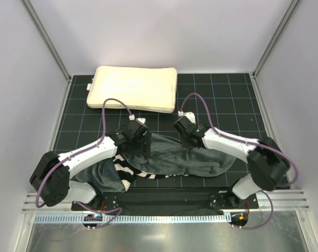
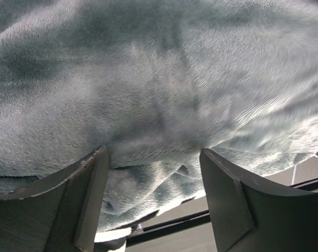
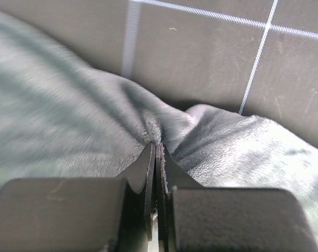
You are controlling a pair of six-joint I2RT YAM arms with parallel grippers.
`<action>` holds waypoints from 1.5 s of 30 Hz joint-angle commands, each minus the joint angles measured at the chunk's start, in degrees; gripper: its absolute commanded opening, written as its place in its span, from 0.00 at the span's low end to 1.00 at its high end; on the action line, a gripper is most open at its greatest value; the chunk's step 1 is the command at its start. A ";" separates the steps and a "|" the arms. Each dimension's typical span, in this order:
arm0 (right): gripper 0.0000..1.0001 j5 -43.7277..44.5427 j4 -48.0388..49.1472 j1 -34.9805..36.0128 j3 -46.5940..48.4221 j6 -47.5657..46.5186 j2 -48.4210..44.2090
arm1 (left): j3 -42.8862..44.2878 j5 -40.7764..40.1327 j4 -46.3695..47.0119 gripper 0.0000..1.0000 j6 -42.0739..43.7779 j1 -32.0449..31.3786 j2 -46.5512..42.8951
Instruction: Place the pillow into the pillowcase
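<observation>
Right end effector [image 3: 156, 146]: fingers pressed together, pinching a fold of grey plush at the pillowcase's far edge.
Left end effector [image 2: 153, 155]: fingers apart over the pillowcase's left half, with plush lying between them and nothing clamped.
Pillowcase [image 1: 201, 157]: rumpled on the surface [image 1: 227, 105], grey side up, with zebra stripes showing at its near left.
Handling: soft, floppy and probably light. It should sag wherever it is not held, so take one layer at the mouth's hem. I cannot tell which edge is the mouth.
Pillow [image 1: 132, 86]: flat, beyond the pillowcase's far edge and apart from it. It looks squashy, so a corner seems the best hold.
Room: a bare strip lies between pillowcase and pillow. Walls [image 1: 27, 79] stand near the pillowcase's left and right ends.
</observation>
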 commanded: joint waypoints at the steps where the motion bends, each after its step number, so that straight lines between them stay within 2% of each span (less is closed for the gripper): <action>1: 0.04 3.78 6.12 4.92 -3.85 -0.93 -13.84 | 2.86 -1.82 -0.97 0.74 0.01 -0.88 -0.46; 4: 0.04 3.08 11.30 10.99 -9.21 -2.25 -23.49 | 3.04 -2.18 -1.67 0.75 0.10 -1.23 -2.21; 7: 0.04 -4.20 18.24 16.79 -15.71 -4.36 -30.53 | 3.13 -3.05 -1.67 0.79 1.42 -2.72 -4.14; 9: 0.04 -9.63 20.02 20.03 -18.01 -3.32 -31.53 | 3.56 -4.11 -2.11 0.79 1.51 -3.42 -5.11; 11: 0.04 -10.89 18.88 22.68 -18.64 -0.69 -30.65 | 3.83 -4.98 -3.08 0.80 1.07 -3.51 -5.81; 13: 0.11 -13.26 18.18 26.98 -18.82 0.29 -28.90 | 4.01 -5.86 -3.87 0.80 0.37 -3.60 -7.04; 14: 0.17 -13.27 17.30 28.56 -18.64 1.25 -27.06 | 4.01 -6.22 -4.66 0.80 0.28 -3.51 -7.48; 15: 0.31 -13.71 17.03 30.58 -18.21 1.52 -26.09 | 4.01 -6.48 -4.84 0.80 0.28 -3.60 -7.92; 18: 0.50 -11.70 12.56 34.81 -14.97 3.45 -23.53 | 3.57 -5.70 -4.49 0.80 0.98 -3.78 -9.24; 19: 0.57 -7.86 9.41 35.25 -13.99 4.33 -23.70 | 3.39 -5.34 -4.05 0.80 1.42 -4.13 -9.16; 23: 0.68 4.63 2.64 35.17 -9.60 7.50 -27.65 | 3.04 -4.81 -1.33 0.80 1.51 -5.45 -6.54; 25: 0.71 7.46 1.48 34.21 -7.84 7.59 -30.12 | 3.30 -4.38 1.22 0.80 1.42 -5.71 -4.42; 28: 0.77 6.07 1.21 27.81 -6.60 5.22 -31.18 | 5.23 -4.46 3.07 0.80 1.42 -6.06 0.85; 31: 0.80 0.98 2.26 19.29 -6.51 2.68 -29.61 | 6.73 -4.99 3.51 0.79 0.46 -6.15 5.95; 32: 0.80 -0.25 3.48 17.44 -6.60 1.97 -28.81 | 6.73 -4.47 3.77 0.77 0.02 -6.15 7.09; 33: 0.82 -2.61 3.93 14.72 -6.34 1.09 -27.76 | 5.86 -4.38 3.95 0.64 -0.94 -6.32 7.88; 34: 0.82 -3.51 4.98 13.91 -6.07 -0.31 -25.31 | 4.98 -4.98 4.91 0.56 -2.00 -6.59 8.33; 35: 0.83 -3.78 5.07 13.29 -5.64 -0.76 -23.64 | 3.49 -5.77 5.79 0.43 -2.97 -7.03 8.07; 37: 0.83 -4.04 5.16 12.15 -3.71 -1.29 -20.64 | -1.77 -5.96 8.24 0.34 -5.87 -8.43 5.71; 38: 0.83 -4.22 5.60 11.97 -3.09 -1.72 -17.41 | -3.53 -5.70 10.34 0.24 -7.09 -8.70 4.74; 41: 0.83 -6.23 8.93 11.53 -1.24 -2.86 -13.18 | -10.22 -4.73 14.31 0.08 -10.53 -10.10 -0.44; 45: 0.83 -10.80 12.28 11.44 0.78 -4.19 -8.25 | -14.36 -5.60 14.94 0.08 -13.25 -11.95 -5.20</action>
